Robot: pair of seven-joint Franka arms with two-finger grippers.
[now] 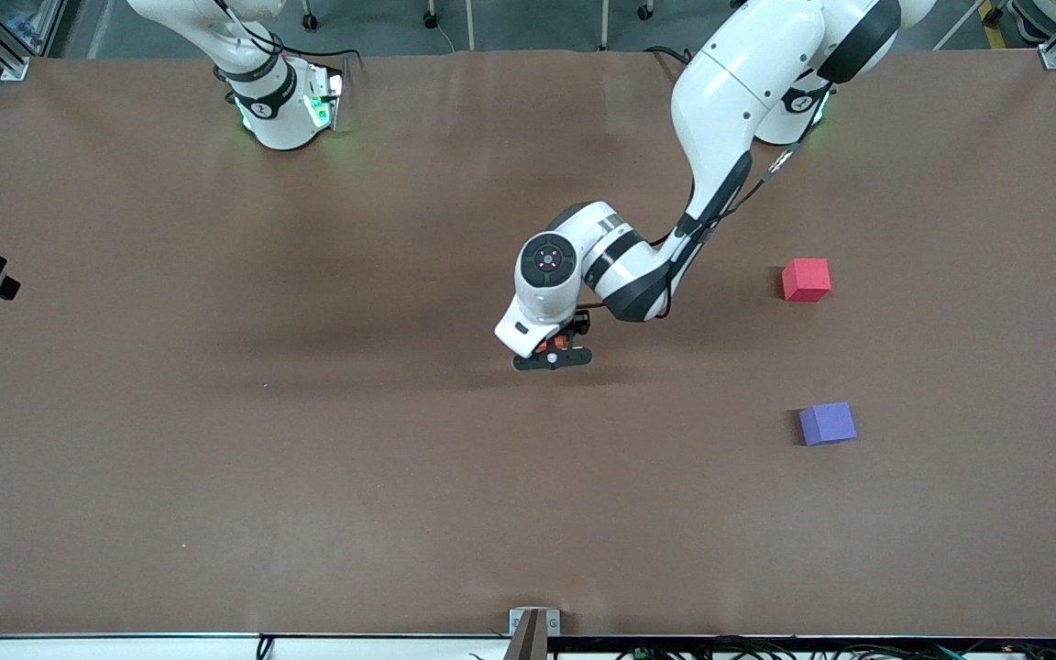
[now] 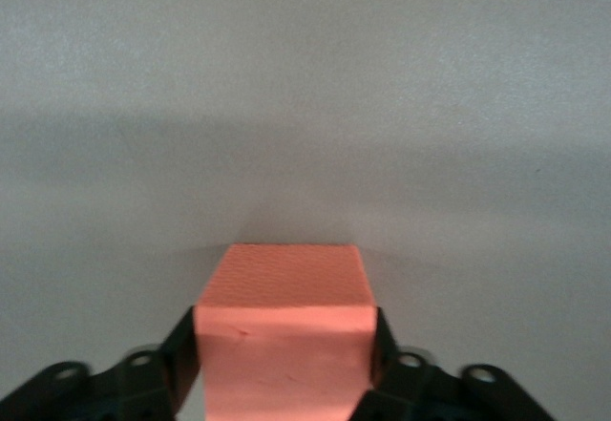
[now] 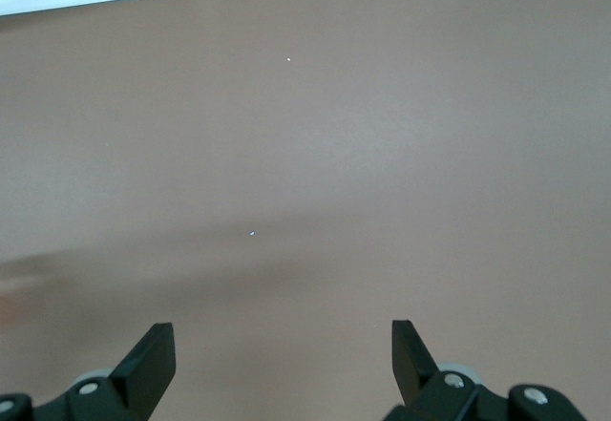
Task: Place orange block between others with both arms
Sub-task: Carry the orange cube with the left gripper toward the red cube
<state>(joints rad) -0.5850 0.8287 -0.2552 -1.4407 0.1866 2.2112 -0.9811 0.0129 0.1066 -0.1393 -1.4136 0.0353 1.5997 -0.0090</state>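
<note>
Front view: three blocks (image 1: pixel 806 279), probably.

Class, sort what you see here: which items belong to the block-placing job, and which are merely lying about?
Job:
orange block, left tool closing on it
red cube
purple cube
right tool, open, waiting

Lying about:
table only

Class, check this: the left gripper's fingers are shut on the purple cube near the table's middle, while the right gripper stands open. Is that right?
Not quite. The left gripper is closing on the orange block, as the left wrist view shows; the purple cube lies untouched on the table. The right gripper is indeed open.
</note>
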